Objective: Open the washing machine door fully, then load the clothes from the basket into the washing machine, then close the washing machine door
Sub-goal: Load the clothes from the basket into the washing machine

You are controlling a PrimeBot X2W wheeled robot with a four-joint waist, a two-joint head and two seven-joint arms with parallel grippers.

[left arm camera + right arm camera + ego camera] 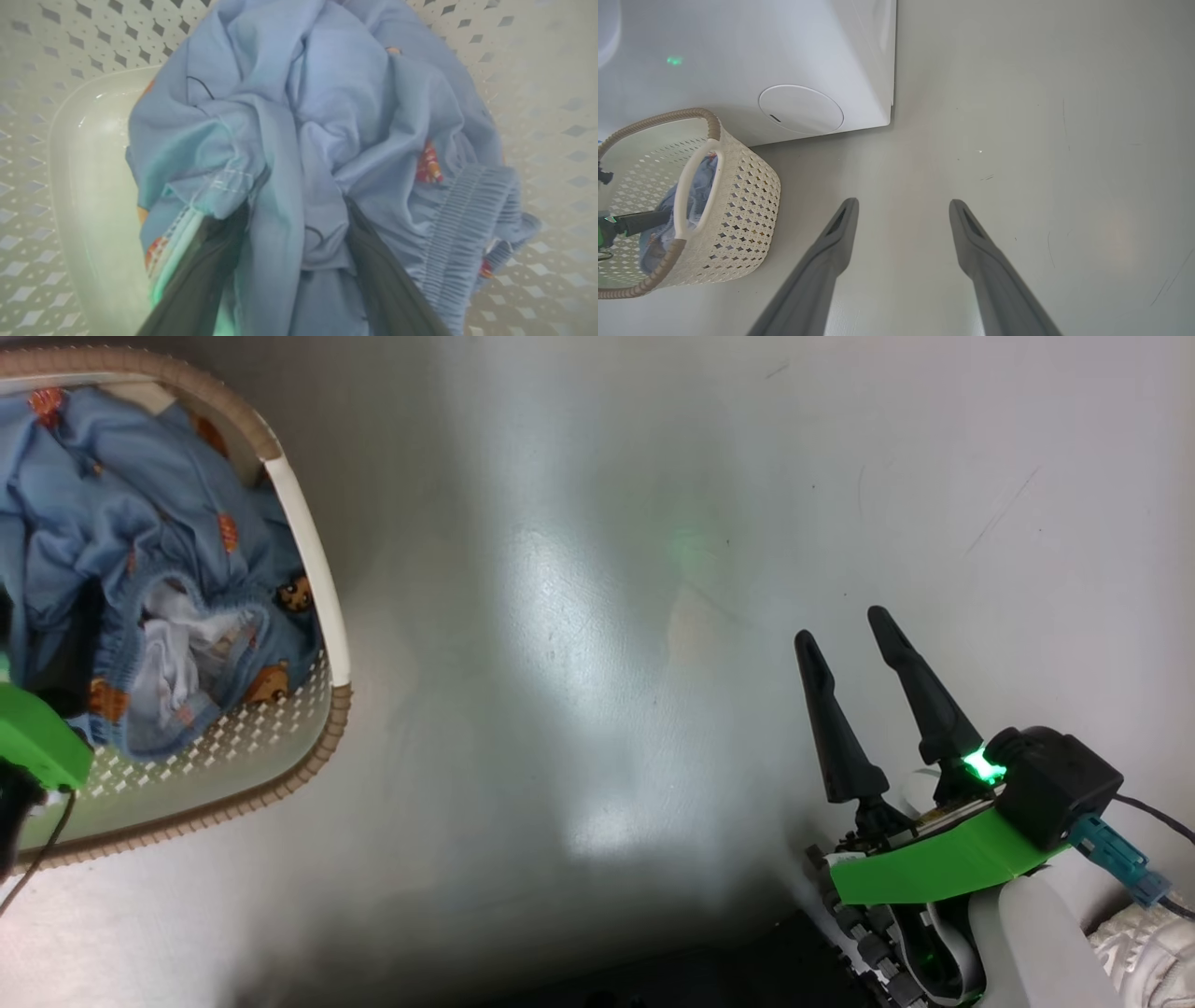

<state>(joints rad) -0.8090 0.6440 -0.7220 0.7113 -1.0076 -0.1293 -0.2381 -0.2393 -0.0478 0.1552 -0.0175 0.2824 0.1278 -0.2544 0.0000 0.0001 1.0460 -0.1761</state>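
Your left tool (pixel 296 207) stands wide astride the light blue printed clothes (pixel 140 551) in the cream perforated plastic basket (pixel 308 765), your right tool (pixel 840 626) wide and empty; loading and closing appear to remain.

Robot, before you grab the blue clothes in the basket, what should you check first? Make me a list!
1. Left gripper open, dark fingers on either side of a cloth fold: ok.
2. Light blue cartoon-print clothes lying inside the cream perforated plastic basket: ok.
3. Basket upright on the grey floor: ok.
4. Right gripper open, empty, away from the basket: ok.
5. Big white washing machine with its door fully open: cannot tell.
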